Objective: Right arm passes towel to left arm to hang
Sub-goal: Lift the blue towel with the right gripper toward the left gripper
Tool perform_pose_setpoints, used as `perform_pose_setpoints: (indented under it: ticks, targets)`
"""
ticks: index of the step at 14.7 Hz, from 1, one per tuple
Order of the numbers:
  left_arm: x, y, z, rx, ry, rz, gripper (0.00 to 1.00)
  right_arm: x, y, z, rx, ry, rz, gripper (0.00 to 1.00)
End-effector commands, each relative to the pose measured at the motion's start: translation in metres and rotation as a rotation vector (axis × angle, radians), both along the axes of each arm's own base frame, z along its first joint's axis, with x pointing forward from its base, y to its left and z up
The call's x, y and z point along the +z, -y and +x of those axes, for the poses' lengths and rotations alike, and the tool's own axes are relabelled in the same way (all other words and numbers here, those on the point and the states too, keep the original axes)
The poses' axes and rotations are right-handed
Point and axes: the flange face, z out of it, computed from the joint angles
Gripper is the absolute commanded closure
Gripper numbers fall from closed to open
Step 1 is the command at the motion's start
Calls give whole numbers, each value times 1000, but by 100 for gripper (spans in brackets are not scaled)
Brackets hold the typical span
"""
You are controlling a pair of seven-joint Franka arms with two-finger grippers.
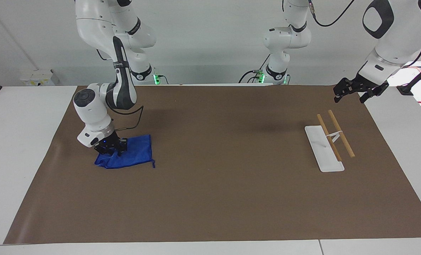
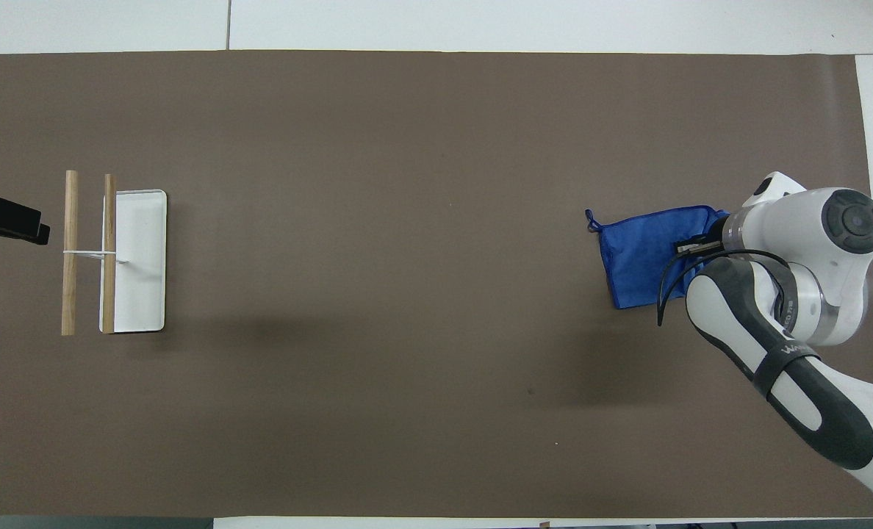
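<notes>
The blue towel (image 1: 134, 154) lies on the brown mat at the right arm's end of the table, bunched up at the end under the gripper, its loop at the corner toward the table's middle. It also shows in the overhead view (image 2: 638, 250). My right gripper (image 1: 110, 150) is down on the towel's bunched end with its fingers closed on the cloth; in the overhead view the right gripper (image 2: 690, 245) is partly hidden by its wrist. My left gripper (image 1: 351, 93) waits, open and empty, in the air at the left arm's end of the table; its tip shows in the overhead view (image 2: 6, 219).
A rack with a white base (image 1: 322, 150) and two wooden rods (image 1: 341, 133) stands near the left gripper; the rack's base (image 2: 141, 257) and rods (image 2: 70, 250) also show in the overhead view. The brown mat (image 1: 231, 184) covers most of the table.
</notes>
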Motion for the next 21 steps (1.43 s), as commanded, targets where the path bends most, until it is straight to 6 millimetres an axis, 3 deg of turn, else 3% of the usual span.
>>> perform_pose_setpoints:
  ticks: [1,4,8,12,15,18,21]
  targets:
    - [1,1,-4,8,-2,17,0,36,-33,12,-46,-47,17,100]
    - [1,1,-4,8,-2,17,0,96,-88,30,-102,-57,30,100]
    - [1,1,-4,8,-2,17,0,178,-153,57,-289,-36,276,100]
    - [1,1,-4,8,-2,17,0,228,-216,78,-582,-89,603,100]
    - [1,1,-4,8,-2,17,0,244,-254,82,-804,-160,809,100]
    - [1,1,-4,8,-2,17,0,255,-330,64,-990,-192,991,100]
    - [1,1,-4,8,-2,17,0,257,-364,52,-1113,-203,1058,100]
